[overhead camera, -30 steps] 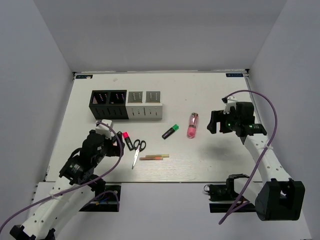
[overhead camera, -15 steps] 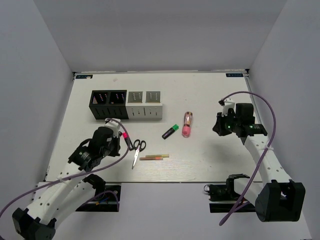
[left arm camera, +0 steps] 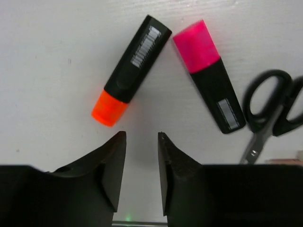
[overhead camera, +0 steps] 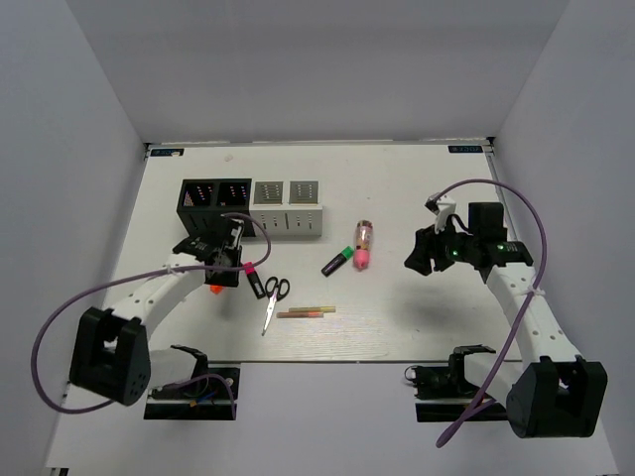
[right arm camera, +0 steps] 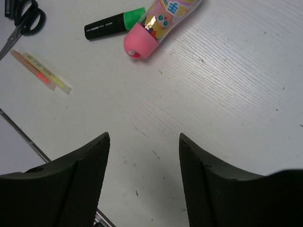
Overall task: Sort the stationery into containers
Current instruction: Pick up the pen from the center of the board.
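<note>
Four perforated cubes stand in a row, two black (overhead camera: pixel 216 203) and two white (overhead camera: pixel 288 205). My left gripper (overhead camera: pixel 226 272) hangs open and empty just in front of them. In the left wrist view its fingertips (left arm camera: pixel 142 135) are just short of an orange-capped highlighter (left arm camera: pixel 132 68), with a pink-capped highlighter (left arm camera: pixel 210 80) and black-handled scissors (left arm camera: pixel 270 111) to the right. The green-capped highlighter (overhead camera: pixel 338 261) and the pink tube (overhead camera: pixel 362 245) lie mid-table, touching. My right gripper (overhead camera: pixel 417 255) is open and empty, right of the tube (right arm camera: pixel 158 23). Thin yellow-orange sticks (overhead camera: pixel 306 311) lie near the front.
The scissors (overhead camera: pixel 273 297) lie between the pink-capped highlighter (overhead camera: pixel 254 278) and the sticks. The table's front edge (overhead camera: pixel 327 361) is close in front of the sticks. White walls enclose the table on the left, back and right.
My left arm has swung forward and down, from the near left to just in front of the black cubes. The pink tube has moved left against the green-capped highlighter. My right gripper has shifted left and partly closed.
</note>
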`<state>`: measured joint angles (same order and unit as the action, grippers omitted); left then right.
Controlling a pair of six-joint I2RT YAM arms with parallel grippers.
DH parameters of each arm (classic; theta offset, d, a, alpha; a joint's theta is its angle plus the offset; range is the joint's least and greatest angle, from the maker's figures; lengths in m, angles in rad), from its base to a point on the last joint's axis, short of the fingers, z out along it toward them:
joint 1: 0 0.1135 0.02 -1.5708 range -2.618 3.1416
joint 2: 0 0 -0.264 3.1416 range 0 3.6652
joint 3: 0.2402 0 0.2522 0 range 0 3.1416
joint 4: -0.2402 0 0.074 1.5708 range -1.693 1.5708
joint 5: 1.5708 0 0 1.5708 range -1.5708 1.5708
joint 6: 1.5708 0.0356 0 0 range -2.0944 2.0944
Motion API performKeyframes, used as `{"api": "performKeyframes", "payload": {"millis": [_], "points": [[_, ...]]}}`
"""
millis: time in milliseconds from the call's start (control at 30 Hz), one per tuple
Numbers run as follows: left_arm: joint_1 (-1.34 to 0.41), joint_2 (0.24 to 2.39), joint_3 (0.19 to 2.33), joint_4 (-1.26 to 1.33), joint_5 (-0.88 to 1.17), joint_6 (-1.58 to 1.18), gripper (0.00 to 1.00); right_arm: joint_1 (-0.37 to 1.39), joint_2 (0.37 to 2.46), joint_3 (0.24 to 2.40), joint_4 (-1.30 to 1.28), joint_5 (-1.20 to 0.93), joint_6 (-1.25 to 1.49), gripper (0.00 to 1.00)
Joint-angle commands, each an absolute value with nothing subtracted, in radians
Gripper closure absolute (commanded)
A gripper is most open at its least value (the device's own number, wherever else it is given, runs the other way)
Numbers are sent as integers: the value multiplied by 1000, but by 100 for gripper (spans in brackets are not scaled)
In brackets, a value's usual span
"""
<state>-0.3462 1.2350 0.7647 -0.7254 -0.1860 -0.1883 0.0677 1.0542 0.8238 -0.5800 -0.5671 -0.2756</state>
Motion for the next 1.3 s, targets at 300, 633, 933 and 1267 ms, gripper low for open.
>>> {"api": "performKeyframes", "payload": {"millis": [300,633,933,1267], "points": [[-291,1408,821,-493,-172,73,30,69,973,776,-571,-635,-345,33],[-244,1466,726,-351,-129,130,35,66,988,776,-575,-623,-354,33],[-230,1497,680,-357,-28,106,60,63,980,778,-577,-609,-350,33],[-227,1386,725,-514,43,8,100,64,937,770,-581,-627,-350,33]]}}
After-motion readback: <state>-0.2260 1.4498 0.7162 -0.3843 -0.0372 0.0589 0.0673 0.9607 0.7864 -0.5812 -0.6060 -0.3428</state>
